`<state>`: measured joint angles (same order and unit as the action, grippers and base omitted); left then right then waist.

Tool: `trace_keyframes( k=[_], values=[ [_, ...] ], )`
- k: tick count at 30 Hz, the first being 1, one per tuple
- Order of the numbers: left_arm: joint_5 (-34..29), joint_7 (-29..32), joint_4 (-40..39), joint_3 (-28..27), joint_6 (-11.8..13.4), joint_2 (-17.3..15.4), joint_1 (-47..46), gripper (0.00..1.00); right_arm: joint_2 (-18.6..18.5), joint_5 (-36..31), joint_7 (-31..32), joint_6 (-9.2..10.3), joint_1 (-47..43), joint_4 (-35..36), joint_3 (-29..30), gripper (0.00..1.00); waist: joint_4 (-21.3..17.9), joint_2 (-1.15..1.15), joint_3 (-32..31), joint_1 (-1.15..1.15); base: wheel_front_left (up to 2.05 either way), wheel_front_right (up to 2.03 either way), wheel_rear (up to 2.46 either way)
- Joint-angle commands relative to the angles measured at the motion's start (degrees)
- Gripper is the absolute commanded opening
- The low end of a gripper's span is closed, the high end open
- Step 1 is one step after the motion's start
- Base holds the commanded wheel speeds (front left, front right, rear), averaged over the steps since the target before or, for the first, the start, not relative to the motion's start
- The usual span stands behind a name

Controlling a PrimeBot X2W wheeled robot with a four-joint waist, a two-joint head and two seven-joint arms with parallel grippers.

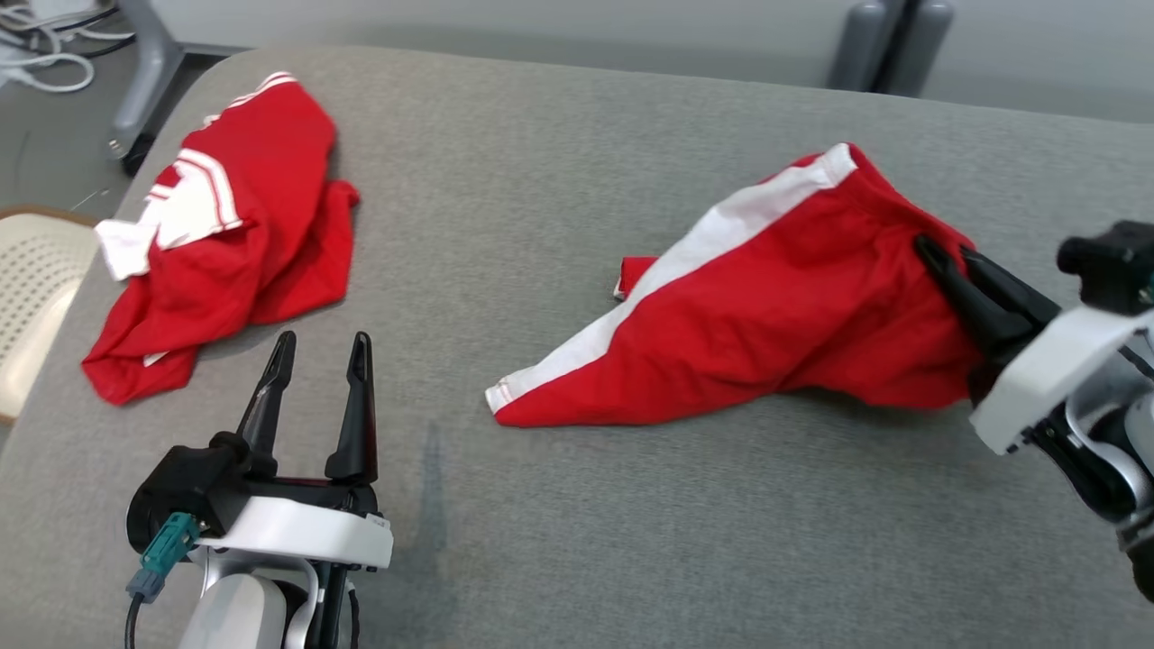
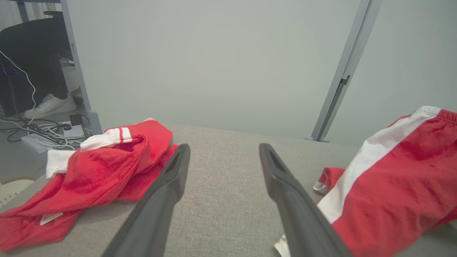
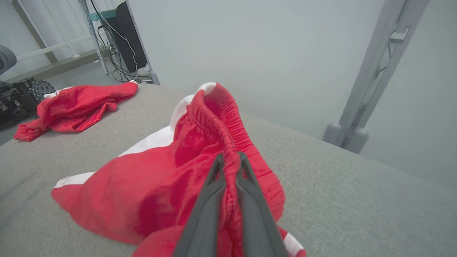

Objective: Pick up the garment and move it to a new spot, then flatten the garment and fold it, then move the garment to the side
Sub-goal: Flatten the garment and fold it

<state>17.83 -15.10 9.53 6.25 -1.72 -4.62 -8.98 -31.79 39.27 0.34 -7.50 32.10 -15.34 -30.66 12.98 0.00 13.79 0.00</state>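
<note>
The garment (image 1: 775,306) is a pair of red shorts with a white side stripe, bunched at the right of the grey table (image 1: 541,180). My right gripper (image 1: 942,257) is shut on its elastic waistband, and that end is raised off the cloth. In the right wrist view the two dark fingers (image 3: 214,200) pinch the gathered waistband of the garment (image 3: 171,192). My left gripper (image 1: 320,351) stands open at the lower left, nothing between its fingers. The left wrist view shows the left gripper (image 2: 223,151) over bare cloth, with the garment (image 2: 392,185) to its right.
A second red and white piece of clothing (image 1: 216,234) lies crumpled at the table's far left corner. A pale perforated chair seat (image 1: 36,297) sits past the left edge. Grey posts (image 1: 888,45) stand behind the table, and cables (image 2: 39,132) lie on the floor.
</note>
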Motion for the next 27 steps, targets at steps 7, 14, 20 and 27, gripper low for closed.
trace_keyframes(
  k=[7,14,20,27],
  values=[
    [-0.1,0.2,-0.6,-0.3,0.1,-1.2,0.4,1.0,4.1,-1.7,-1.7,0.01,-14.1,1.6,9.2,0.0,-5.5,0.0,-1.6,0.0,0.0,0.0,0.0],
    [0.4,1.3,-1.2,0.1,0.2,-1.6,0.9,1.0,10.2,-1.2,-3.8,0.01,-23.4,-2.8,13.2,0.0,-7.5,0.0,-1.9,0.0,0.0,0.0,0.0],
    [0.5,2.0,-1.7,0.0,0.6,-2.6,1.6,1.0,13.1,-0.5,-7.0,0.01,-25.4,-5.7,13.2,0.0,-8.8,0.0,-2.8,0.0,0.0,0.0,0.0],
    [0.9,2.4,-2.0,-0.3,1.2,-3.0,3.1,1.0,13.7,-2.2,-11.4,0.01,-24.7,-4.8,13.8,1.0,-9.9,0.0,-4.2,0.0,0.0,0.0,0.0]
  ],
)
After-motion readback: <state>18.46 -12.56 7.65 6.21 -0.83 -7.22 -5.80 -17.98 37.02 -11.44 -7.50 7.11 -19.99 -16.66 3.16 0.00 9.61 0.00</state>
